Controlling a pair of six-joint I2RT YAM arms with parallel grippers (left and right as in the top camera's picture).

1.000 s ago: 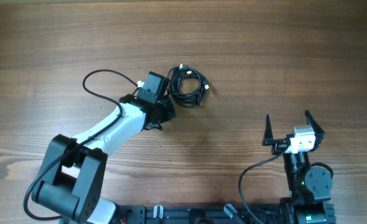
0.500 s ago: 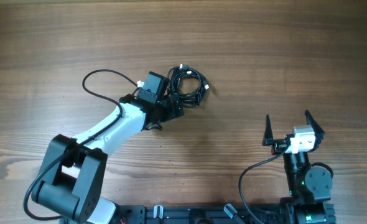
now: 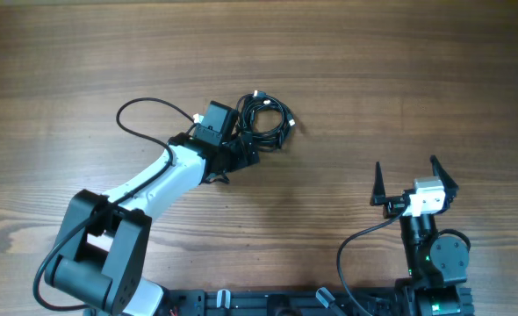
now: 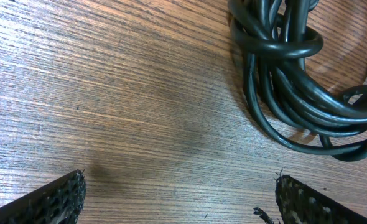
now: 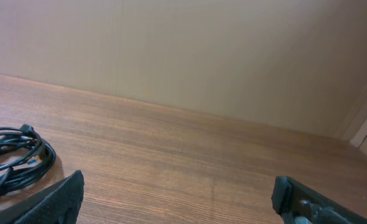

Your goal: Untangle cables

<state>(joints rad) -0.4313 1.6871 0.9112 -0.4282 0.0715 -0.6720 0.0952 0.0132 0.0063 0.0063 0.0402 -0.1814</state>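
The cables (image 3: 263, 123) are lying in one tight black coil on the table (image 3: 373, 70), toward its far middle. No strand is trailing free of the heap. In the left wrist view one strand is wrapping crosswise around the others near the top of the coil, cinching them together, so the tangle looks whole.

The left end effector (image 4: 178, 180) is hanging low over the wood just beside the near-left edge of the coil. Its fingers are spread wide and only bare table is showing between them. The cables are sitting ahead and to one side of that gap, so nothing is gripped.

The right end effector (image 3: 406, 167) is parked well apart from the coil, at the near right of the table. It is also spread wide and empty, and its own camera is catching the coil only at the far left edge of the picture.

Judging by this, the untangling is only at the approach stage. No cable is pulled out, laid straight or set apart, so the grasping, the loosening of the wrap and the separating all seem left to do.
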